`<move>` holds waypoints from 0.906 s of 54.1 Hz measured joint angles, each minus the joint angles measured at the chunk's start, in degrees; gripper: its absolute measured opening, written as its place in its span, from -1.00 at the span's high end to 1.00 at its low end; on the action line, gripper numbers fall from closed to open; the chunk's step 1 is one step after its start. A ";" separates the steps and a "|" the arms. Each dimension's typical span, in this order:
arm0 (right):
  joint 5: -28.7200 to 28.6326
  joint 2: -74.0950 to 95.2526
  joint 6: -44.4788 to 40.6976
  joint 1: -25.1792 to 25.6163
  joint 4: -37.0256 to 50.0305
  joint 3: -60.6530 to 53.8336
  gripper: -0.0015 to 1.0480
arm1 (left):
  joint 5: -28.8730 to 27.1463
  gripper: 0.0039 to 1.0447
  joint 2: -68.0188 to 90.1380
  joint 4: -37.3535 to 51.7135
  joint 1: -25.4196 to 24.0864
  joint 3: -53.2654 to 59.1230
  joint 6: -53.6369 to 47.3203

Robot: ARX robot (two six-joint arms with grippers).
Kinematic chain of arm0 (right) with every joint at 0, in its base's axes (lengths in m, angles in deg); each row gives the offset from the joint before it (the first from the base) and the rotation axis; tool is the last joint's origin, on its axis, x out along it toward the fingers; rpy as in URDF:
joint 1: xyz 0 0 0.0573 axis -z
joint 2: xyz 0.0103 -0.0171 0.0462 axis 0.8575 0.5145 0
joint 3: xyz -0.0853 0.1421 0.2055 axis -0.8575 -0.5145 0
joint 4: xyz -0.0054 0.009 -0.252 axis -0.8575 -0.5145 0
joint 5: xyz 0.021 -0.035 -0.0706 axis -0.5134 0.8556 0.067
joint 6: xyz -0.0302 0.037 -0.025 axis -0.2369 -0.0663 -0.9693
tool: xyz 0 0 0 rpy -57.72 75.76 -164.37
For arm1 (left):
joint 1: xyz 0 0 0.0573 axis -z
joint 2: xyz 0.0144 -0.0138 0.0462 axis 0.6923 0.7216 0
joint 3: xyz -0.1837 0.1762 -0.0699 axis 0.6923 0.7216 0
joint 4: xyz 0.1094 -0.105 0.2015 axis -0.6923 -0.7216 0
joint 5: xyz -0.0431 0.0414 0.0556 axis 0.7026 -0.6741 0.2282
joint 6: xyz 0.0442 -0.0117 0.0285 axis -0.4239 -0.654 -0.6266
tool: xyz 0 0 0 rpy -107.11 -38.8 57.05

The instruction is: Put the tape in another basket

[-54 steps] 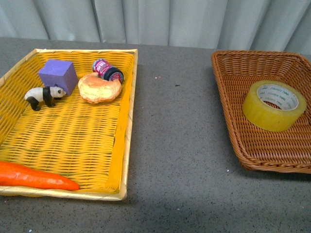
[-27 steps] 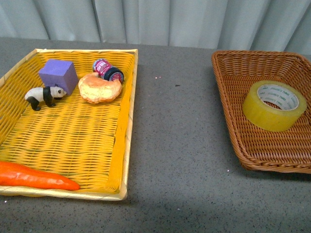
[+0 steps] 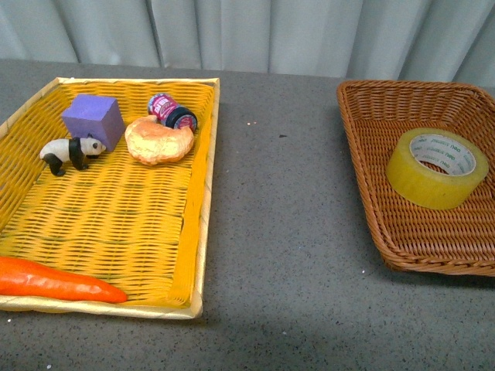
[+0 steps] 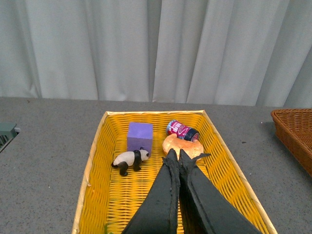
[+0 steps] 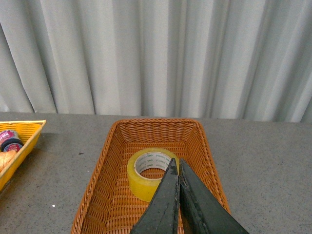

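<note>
Brown basket (image 3: pixel 363 166) holds tape (image 3: pixel 436 168), lying flat: yellowish translucent roll, white printed core. Yellow tray (image 3: pixel 203 178): purple cube (image 3: pixel 93 120), panda (image 3: pixel 69 153), bun (image 3: pixel 157 140), can (image 3: pixel 172 110), carrot (image 3: pixel 54 281). Left gripper (image 4: pixel 177 157), right gripper (image 5: pixel 176 166): fingers pressed together, empty

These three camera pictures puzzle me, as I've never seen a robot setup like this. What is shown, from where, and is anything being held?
This is a two-armed robot. One picture looks forward from its body; the other two look from cameras on its wrists. The dark wedges there are the left gripper and right gripper, both shut and holding nothing.

On the grey table lie a yellow woven tray and a dark brown wicker basket. The basket holds a wide roll of yellowish packing tape. The tray holds a purple cube, a toy panda, a bread bun, a small pink can lying on its side, and an orange carrot.
</note>
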 joint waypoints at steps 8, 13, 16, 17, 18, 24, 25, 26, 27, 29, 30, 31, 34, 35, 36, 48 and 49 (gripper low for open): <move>0.00 -0.02 0.00 0.00 0.00 0.00 0.79 | 0.00 0.60 -0.02 0.00 0.00 0.00 0.00; 0.00 -0.02 0.00 0.00 0.00 0.00 0.49 | 0.00 0.29 -0.02 -0.02 0.00 0.00 0.00; 0.00 -0.02 0.00 0.00 0.00 0.00 0.28 | 0.00 0.08 -0.02 -0.02 0.00 0.00 0.00; 0.00 -0.02 0.00 0.00 0.00 0.00 0.22 | 0.00 0.01 -0.02 -0.02 0.00 0.00 0.00; 0.00 -0.02 0.00 0.00 0.00 0.00 0.11 | 0.00 -0.09 -0.02 -0.02 0.00 0.00 0.00; 0.00 -0.02 0.00 0.00 0.00 0.00 -0.29 | 0.00 -0.51 -0.02 -0.02 0.00 0.00 0.00; 0.00 -0.02 0.00 0.00 0.00 0.00 -0.36 | 0.00 -0.57 -0.02 -0.02 0.00 0.00 0.00; 0.00 -0.02 0.00 0.00 0.00 0.00 -0.39 | 0.00 -0.61 -0.02 -0.02 0.00 0.00 0.00; 0.00 -0.02 0.00 0.00 0.00 0.00 -0.46 | 0.00 -0.68 -0.02 -0.02 0.00 0.00 0.00; -0.02 -0.02 0.00 0.00 0.00 0.00 -0.60 | -0.02 -0.81 -0.02 -0.02 0.00 0.00 0.00; -0.02 -0.02 0.00 0.00 0.00 -0.02 -0.63 | 0.00 -0.85 -0.02 -0.02 0.00 0.00 0.00; -0.02 -0.02 0.00 0.00 0.00 0.00 -0.70 | 0.00 -0.90 -0.02 -0.02 0.00 0.00 -0.02; 0.00 -0.02 0.07 0.00 0.00 0.00 -0.86 | 0.00 -0.87 -0.02 -0.02 0.00 0.00 -0.13; 0.00 -0.02 0.07 0.00 0.00 0.00 -0.85 | 0.00 -0.87 -0.02 -0.02 0.00 0.00 -0.13; 0.00 -0.02 0.04 0.00 0.00 0.00 -0.83 | 0.00 -0.87 -0.02 -0.02 0.00 0.00 -0.13; 0.00 -0.02 0.04 0.00 0.00 0.00 -0.83 | -0.02 -0.88 -0.02 -0.02 0.00 0.00 -0.13; 0.00 -0.02 0.04 0.00 0.00 0.00 -0.83 | 0.00 -0.88 -0.02 -0.02 0.00 0.00 -0.15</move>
